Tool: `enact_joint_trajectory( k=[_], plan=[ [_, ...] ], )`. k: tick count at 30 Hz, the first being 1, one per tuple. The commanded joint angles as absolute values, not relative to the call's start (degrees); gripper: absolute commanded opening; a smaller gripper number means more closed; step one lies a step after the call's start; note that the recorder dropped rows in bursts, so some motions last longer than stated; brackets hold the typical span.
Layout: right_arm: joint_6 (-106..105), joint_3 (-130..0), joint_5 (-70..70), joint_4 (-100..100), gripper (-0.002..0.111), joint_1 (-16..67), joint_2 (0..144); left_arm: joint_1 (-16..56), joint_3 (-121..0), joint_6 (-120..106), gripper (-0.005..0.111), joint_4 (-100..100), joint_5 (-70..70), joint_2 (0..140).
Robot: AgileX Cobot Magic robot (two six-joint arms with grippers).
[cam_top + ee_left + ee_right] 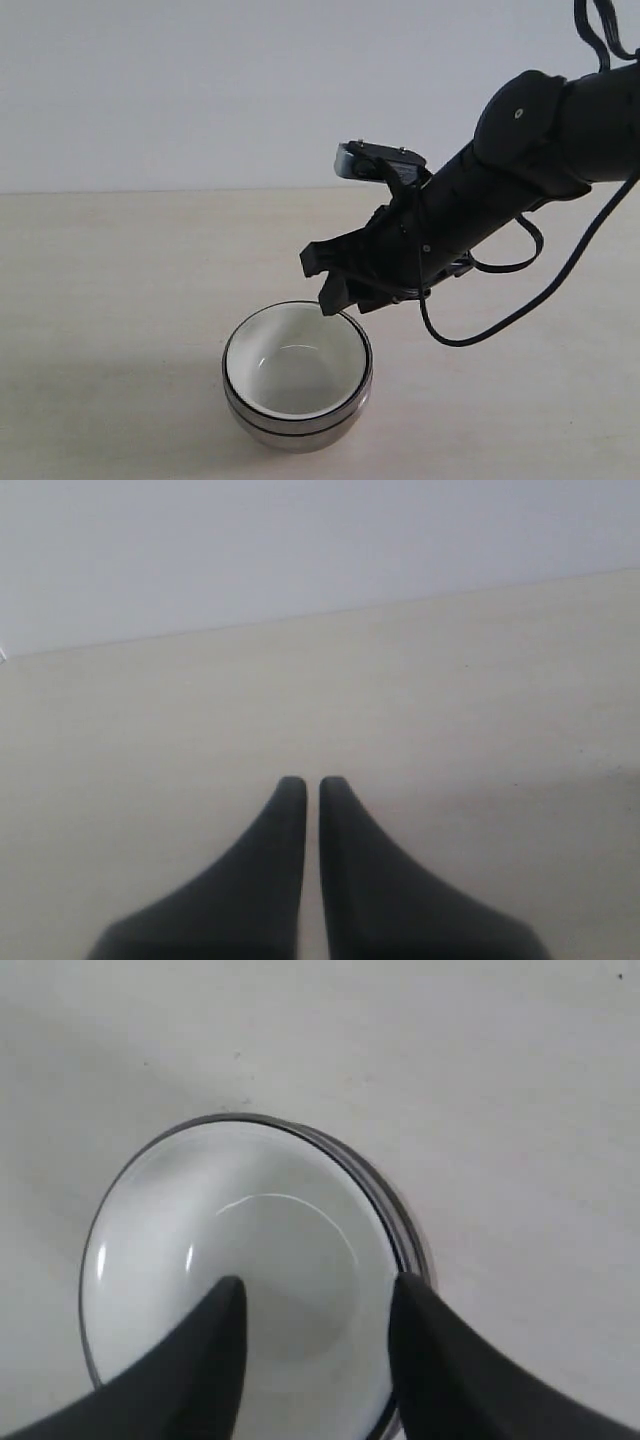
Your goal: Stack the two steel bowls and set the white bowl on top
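Inspection finds no legible text, label, brand, number or sign in any view, whether on the white bowl (297, 365), the steel bowls (297, 432), the right gripper (320, 285) or the table (120, 300).

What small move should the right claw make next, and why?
Probably lift the right claw straight up and away from the stack. The white bowl already sits nested in the steel bowls, and the claw is open at the rim, gripping nothing. A sideways pull might catch the rim and shift the stack.
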State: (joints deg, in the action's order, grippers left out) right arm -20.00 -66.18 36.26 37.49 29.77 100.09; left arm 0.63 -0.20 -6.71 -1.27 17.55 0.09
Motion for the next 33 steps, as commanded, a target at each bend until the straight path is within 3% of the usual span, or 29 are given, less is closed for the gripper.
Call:
enact_joint_trajectory(
  k=[1, 3, 4, 14, 26, 33],
  plan=[
    [-23.0, -66.8, 36.6, 39.4, 0.023, 30.4, 98.6, 0.6, 0.0, -6.9, 0.004, -0.7, 17.6, 0.0],
    [-25.2, -66.8, 36.3, 39.5, 0.003, 31.9, 98.5, 0.6, 0.0, -6.9, 0.004, -0.7, 17.6, 0.0],
    [-25.8, -66.8, 35.7, 39.7, 0.000, 33.0, 98.5, 0.6, 0.0, -6.9, 0.004, -0.7, 17.6, 0.0],
    [-26.0, -66.7, 19.1, 39.7, 0.000, 46.5, 102.5, 0.6, 0.0, -6.9, 0.004, -0.7, 17.6, 0.0],
    [-26.0, -66.8, 13.3, 39.8, 0.000, 47.1, 108.5, 0.6, 0.0, -6.9, 0.004, -0.7, 17.6, 0.0],
    [-26.6, -66.8, 17.2, 38.6, 0.000, 47.1, 106.6, 0.6, 0.0, -6.9, 0.004, -0.7, 17.6, 0.0]
  ],
)
